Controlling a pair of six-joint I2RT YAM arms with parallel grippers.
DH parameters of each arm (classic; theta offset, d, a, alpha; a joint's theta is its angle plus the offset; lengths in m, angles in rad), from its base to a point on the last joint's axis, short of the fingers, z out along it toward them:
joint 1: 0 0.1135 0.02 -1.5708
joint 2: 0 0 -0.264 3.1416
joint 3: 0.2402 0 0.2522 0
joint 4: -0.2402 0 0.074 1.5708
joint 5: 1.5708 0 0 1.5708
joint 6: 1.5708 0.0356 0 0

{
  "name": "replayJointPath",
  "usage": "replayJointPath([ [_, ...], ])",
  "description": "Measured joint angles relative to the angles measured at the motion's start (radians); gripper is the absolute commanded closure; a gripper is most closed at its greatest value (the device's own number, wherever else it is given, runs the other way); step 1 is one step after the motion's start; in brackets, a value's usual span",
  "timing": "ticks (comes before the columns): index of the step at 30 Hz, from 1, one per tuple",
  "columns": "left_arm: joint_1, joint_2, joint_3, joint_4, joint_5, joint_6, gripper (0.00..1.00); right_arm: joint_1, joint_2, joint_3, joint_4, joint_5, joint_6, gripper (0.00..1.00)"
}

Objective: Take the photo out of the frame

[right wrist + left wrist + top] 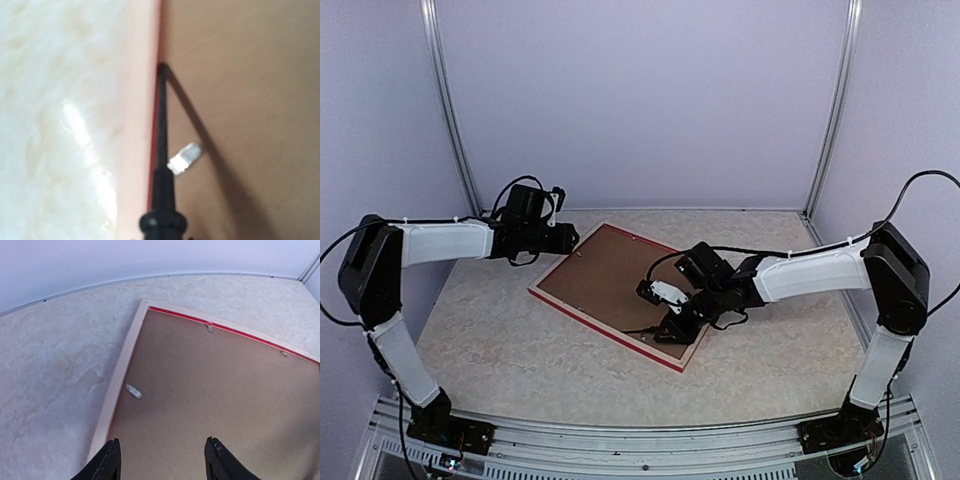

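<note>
1. The right hand [670,322] is closest, over the near right corner of the frame [600,327]. It holds a thin black tool [161,140]. The tool's tip touches the frame's inside edge, just beside a small silver tab [184,157].
2. The frame lies flat, back side up, in the middle of the surface [500,340]. A brown board [605,280] fills it. The photo cannot be seen.
3. The left hand [162,462] is farthest, above the frame's far left corner. Its fingers [107,465] are wide apart and hold nothing.

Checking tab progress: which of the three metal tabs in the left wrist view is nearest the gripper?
The bright tab by the pale side rail of the frame; the other two tabs sit along its far, red-lined rail.
</note>
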Motion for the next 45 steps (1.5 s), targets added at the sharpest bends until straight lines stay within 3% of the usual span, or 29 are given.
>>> replayJointPath([
  [9, 0.137, 0.464, 0.381, -0.096, 0.086, 0.148, 0.42, 0.048, -0.14, -0.084, -0.123, -0.02, 0.058, 1.0],
  [14, 0.154, 0.562, 0.483, -0.157, 0.201, 0.19, 0.42, 0.051, -0.205, -0.105, -0.217, -0.018, 0.085, 1.0],
  [16, 0.14, 0.562, 0.484, -0.166, 0.242, 0.203, 0.47, 0.051, -0.226, -0.109, -0.246, -0.008, 0.094, 1.0],
  [21, 0.089, 0.562, 0.447, -0.156, 0.248, 0.209, 0.71, 0.054, -0.278, -0.104, -0.307, 0.064, 0.125, 1.0],
  [26, 0.073, 0.537, 0.367, -0.059, 0.213, 0.164, 0.83, 0.035, -0.29, -0.04, -0.319, 0.195, 0.182, 1.0],
  [32, 0.002, 0.436, 0.188, 0.045, 0.103, 0.069, 0.89, -0.024, -0.267, 0.061, -0.317, 0.351, 0.294, 1.0],
  [38, -0.188, 0.316, -0.011, 0.124, -0.005, -0.132, 0.92, -0.045, -0.14, 0.137, -0.317, 0.439, 0.411, 1.0],
  [45, -0.338, 0.254, -0.114, 0.176, -0.082, -0.308, 0.93, -0.045, 0.003, 0.234, -0.37, 0.498, 0.49, 1.0],
])
